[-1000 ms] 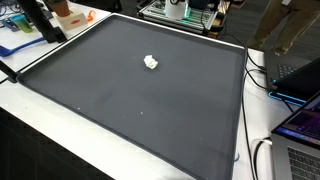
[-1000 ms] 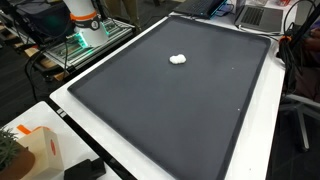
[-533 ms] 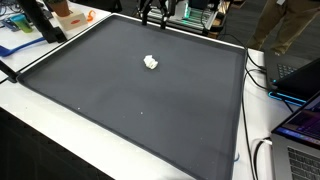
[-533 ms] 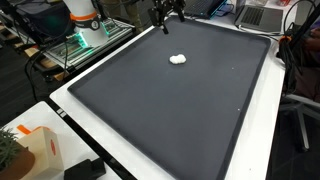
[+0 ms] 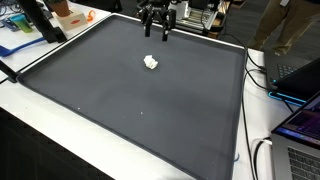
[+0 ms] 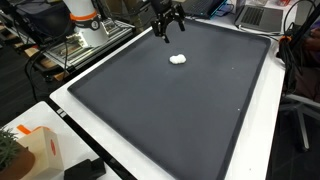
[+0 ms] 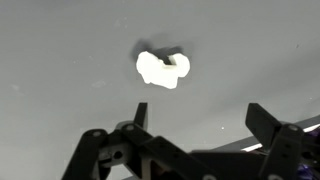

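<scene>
A small white lumpy object (image 5: 151, 62) (image 6: 178, 58) lies on the large dark mat (image 5: 120, 100) (image 6: 170, 110), toward its far end. In both exterior views my black gripper (image 5: 156, 33) (image 6: 168, 26) hangs above the mat's far edge, short of the white object and apart from it. The wrist view shows the white object (image 7: 163, 69) on grey mat ahead of the gripper (image 7: 199, 113). Its two fingers stand wide apart with nothing between them.
A raised rim frames the mat on a white table (image 5: 30, 140). Laptops (image 5: 300, 120) and cables (image 5: 262, 150) sit along one side. An orange-and-white box (image 6: 35, 150) and a plant stand at a table corner. The robot base (image 6: 85, 25) stands beyond the far edge.
The gripper has come down into view from beyond the far edge and moved over the mat toward the white object. The white object has not moved.
</scene>
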Controlling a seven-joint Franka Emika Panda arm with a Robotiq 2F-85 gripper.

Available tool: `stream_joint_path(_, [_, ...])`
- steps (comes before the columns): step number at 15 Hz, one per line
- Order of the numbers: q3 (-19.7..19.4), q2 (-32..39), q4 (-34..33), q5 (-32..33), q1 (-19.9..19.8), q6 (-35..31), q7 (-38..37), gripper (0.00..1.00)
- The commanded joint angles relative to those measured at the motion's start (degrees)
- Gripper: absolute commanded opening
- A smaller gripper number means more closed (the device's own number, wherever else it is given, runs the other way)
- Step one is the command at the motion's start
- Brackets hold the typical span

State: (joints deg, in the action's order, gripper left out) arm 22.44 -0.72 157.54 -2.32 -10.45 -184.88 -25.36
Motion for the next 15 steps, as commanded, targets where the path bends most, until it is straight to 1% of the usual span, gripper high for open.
stream_joint_path(1, [-5.7,0.1,-0.1,-3.9,6.7,0.2,3.0,1.00])
stream_joint_path(6, [-5.8,0.1,-0.2,-3.9,6.7,0.2,3.0,1.00])
stream_joint_path(7, [-1.5,-0.8,-0.2,0.5,0.2,1.1,0.4,1.00])
stream_joint_path(8, [-2.7,-1.5,-0.2,1.2,0.2,1.7,0.9,1.00])
stream_joint_path(10, [-2.8,-2.6,-0.4,3.9,-2.3,3.2,1.2,1.00])
stream_joint_path(11, [-2.0,-3.8,1.2,5.4,-3.4,2.9,0.2,1.00])
stream_joint_path(13, [-0.1,-4.3,-0.4,9.6,-7.2,4.7,-1.5,1.00])
stream_joint_path(14, [1.4,-5.3,-0.2,11.9,-8.8,5.6,-3.2,1.00])
stream_joint_path(15, [3.2,-7.6,2.4,13.7,-9.7,5.3,-5.5,1.00])
